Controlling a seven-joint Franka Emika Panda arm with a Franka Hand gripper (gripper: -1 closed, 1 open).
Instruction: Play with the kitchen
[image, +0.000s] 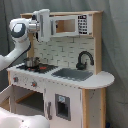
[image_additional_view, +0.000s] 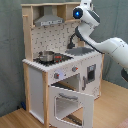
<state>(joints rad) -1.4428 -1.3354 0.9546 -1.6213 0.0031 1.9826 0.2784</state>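
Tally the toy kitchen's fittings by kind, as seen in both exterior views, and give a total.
Faucet: 1
Sink: 1
Pot on the stovetop: 1
Microwave: 1
Hood: 1
Open oven door: 1
Total: 6

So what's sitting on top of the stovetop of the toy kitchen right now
A small metal pot sits on the stovetop of the kitchen, beside a red burner. What is inside the pot cannot be made out.

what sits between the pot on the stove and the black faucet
In the first exterior view, a red burner and the grey sink lie between the pot and the faucet.
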